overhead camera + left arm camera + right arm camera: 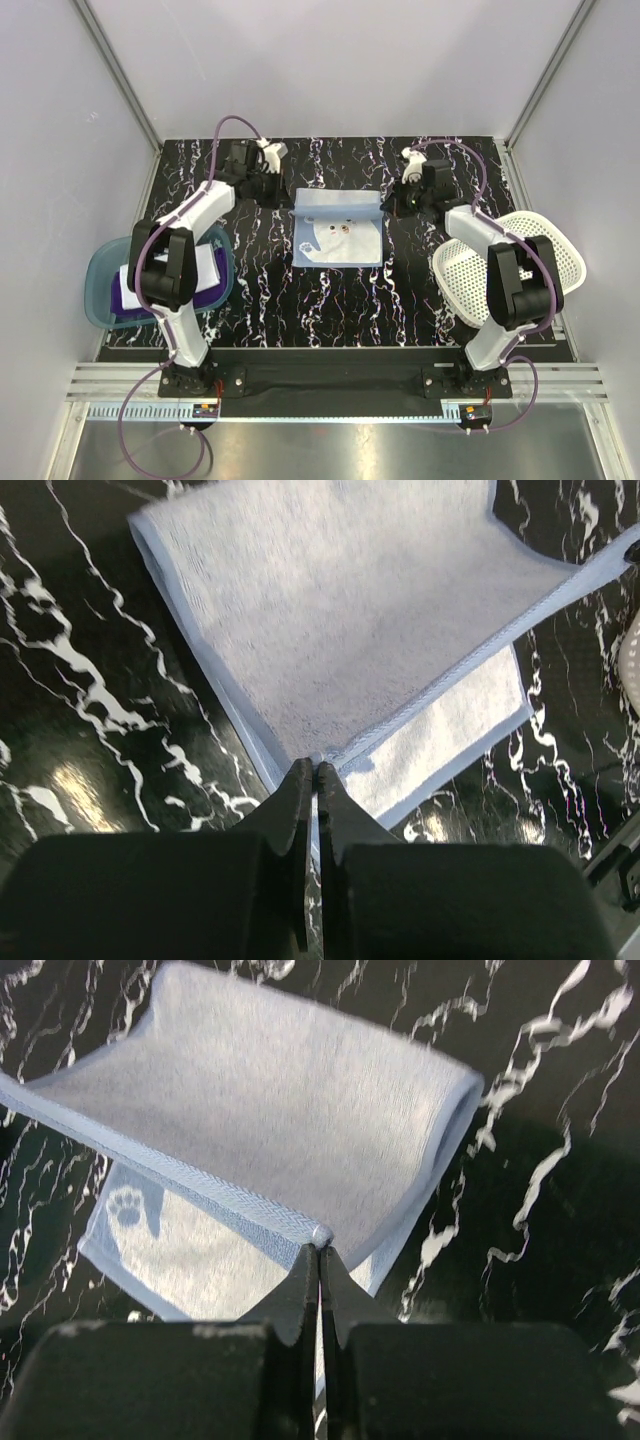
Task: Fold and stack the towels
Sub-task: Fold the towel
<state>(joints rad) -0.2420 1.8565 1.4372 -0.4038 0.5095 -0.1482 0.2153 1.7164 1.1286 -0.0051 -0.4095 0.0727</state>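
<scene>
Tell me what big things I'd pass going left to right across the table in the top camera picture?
Translucent teal plastic tub → light blue cloth towel, half folded in the middle → white perforated plastic basket.

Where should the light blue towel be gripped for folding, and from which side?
Grip the light blue towel at its two far corners, each from its outer side; the left gripper and right gripper pinch there, with the hem taut between.

Open tabletop [340,300] lies nearward of the blue towel [340,238], hemmed by tub [93,290] left and basket [565,255] right.
</scene>
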